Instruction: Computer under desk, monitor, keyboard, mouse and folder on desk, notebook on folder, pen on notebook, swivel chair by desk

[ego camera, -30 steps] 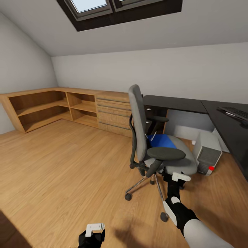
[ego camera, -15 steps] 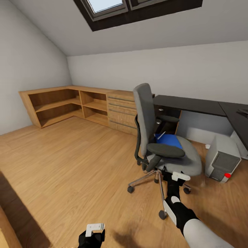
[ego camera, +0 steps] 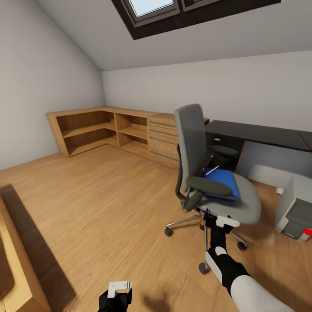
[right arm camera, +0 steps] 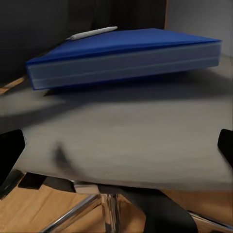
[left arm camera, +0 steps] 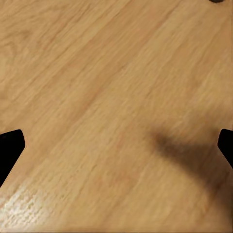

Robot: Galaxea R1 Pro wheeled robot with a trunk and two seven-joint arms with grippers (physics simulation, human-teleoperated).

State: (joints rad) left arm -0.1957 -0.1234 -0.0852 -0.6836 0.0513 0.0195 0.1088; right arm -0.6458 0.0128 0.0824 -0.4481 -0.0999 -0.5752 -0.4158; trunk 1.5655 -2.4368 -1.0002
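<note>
Folder point(right arm camera: 124, 56): we are seeing it lying on the chair point(ego camera: 225, 203) seat, pen point(right arm camera: 92, 33) on top.
Right claw point(right arm camera: 116, 145): hanging spread, empty.
Left claw point(left arm camera: 116, 145): spread above the floor point(left arm camera: 97, 97).

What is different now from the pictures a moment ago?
Mostly the camera turned: the whole room slid to the right in the head view, so the shelves sit nearer the middle and the computer is at the edge. The blue folder with the pen stays on the swivel chair. Both grippers, left and right, kept their places, open and holding nothing.
</note>
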